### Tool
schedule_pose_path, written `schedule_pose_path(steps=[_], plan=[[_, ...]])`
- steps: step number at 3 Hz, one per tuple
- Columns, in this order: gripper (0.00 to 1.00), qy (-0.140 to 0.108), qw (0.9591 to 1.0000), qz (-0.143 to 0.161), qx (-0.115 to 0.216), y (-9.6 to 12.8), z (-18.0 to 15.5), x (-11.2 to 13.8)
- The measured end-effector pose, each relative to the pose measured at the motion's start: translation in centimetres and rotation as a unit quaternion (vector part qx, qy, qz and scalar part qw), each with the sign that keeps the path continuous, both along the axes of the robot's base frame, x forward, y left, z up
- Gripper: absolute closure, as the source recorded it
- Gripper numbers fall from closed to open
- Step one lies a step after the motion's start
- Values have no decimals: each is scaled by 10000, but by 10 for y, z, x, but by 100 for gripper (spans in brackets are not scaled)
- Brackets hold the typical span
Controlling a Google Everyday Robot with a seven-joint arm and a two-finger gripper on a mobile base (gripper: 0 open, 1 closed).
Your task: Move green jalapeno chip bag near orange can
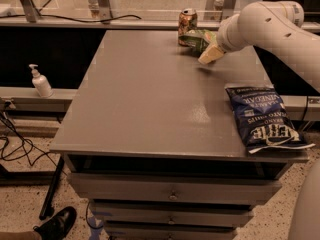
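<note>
Rearward, tool (210,55) beside chip bag (196,37)

The gripper (210,54) is pale tan on a white arm (265,21) and hangs over the far right part of the dull grey table (150,94). Just left of it lies the light-green jalapeno chip bag (196,38). Beyond that stands the orange can (187,21), copper-orange with pale mottling and a silver rim. Nearer the camera than the gripper lies a dark-blue chip bag (262,116) with white lettering. Far to its left is a white pump bottle (40,82).

Crinkled green jalapeno chip bag (196,38) lies just beside the upright orange can (187,21), end effector (210,55) alongside.
</note>
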State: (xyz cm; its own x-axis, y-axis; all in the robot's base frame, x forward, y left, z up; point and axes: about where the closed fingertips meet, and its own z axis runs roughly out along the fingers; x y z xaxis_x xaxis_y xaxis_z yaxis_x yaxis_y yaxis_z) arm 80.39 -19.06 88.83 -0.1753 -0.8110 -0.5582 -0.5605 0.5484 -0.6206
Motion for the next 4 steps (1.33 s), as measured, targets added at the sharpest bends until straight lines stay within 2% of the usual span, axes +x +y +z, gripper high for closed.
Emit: schedule_pose_path(steps=[1, 2, 3, 4], plan=[[0, -86, 9999, -63, -23, -14, 20, -15], [0, -278, 9996, -75, 73, -30, 65, -43], [0, -340, 9989, 54, 305, -49, 107, -68], [0, -416, 9954, 288, 816, -75, 148, -88]])
